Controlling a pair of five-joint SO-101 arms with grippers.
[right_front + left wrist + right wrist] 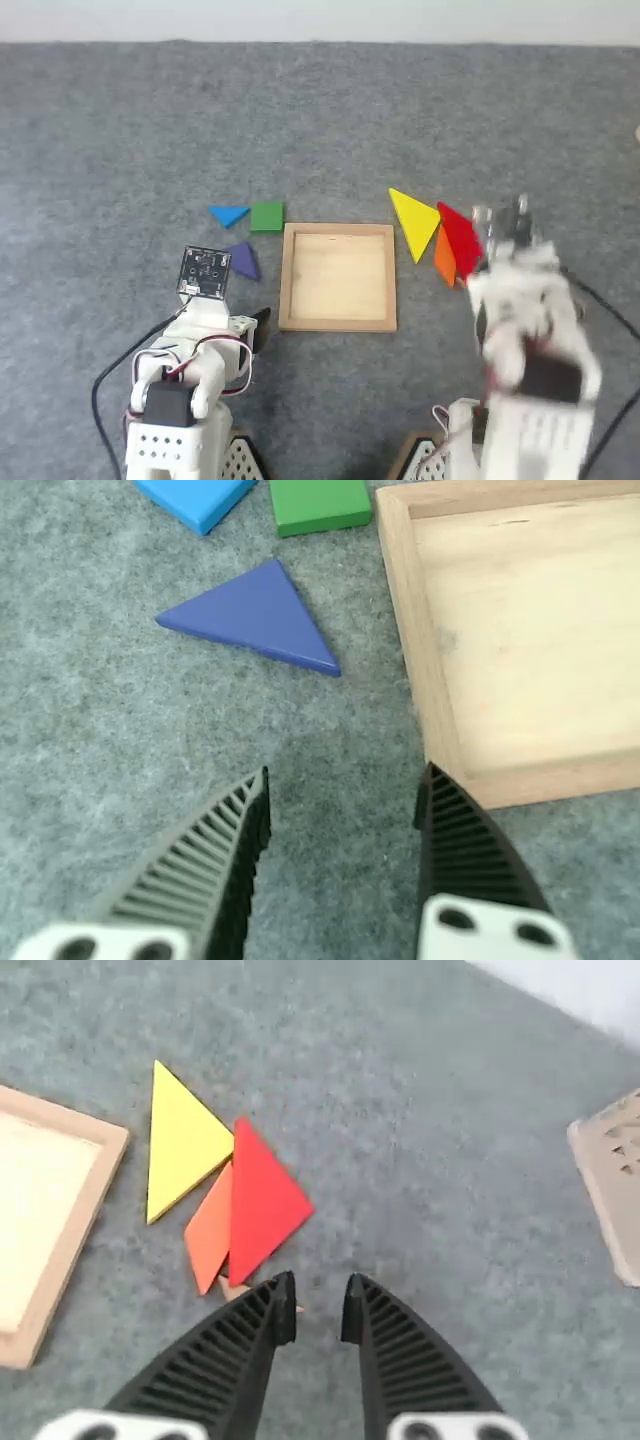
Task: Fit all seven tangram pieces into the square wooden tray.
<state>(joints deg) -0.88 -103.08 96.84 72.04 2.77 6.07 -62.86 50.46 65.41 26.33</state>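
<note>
The square wooden tray point(338, 318) lies in the middle of the grey mat with nothing in it. To one side lie a light blue triangle point(228, 214), a green square point(266, 216) and a dark blue triangle point(243, 261). On the tray's other side a yellow triangle point(413, 222), a red triangle point(460, 238) and an orange piece point(445, 257) overlap. My left gripper point(345, 780) is open over bare mat beside the tray's near corner point(445, 750), short of the dark blue triangle point(255, 620). My right gripper point(317, 1308) hovers just short of the red triangle point(262, 1205), its fingers a narrow gap apart and holding nothing.
A small tan corner point(232, 1290) peeks out from under the red triangle point(208, 1230). A beige perforated object point(612, 1185) lies off to the side of the right arm point(520, 300). Grey mat stretches beyond the pieces to the table's far edge point(320, 42).
</note>
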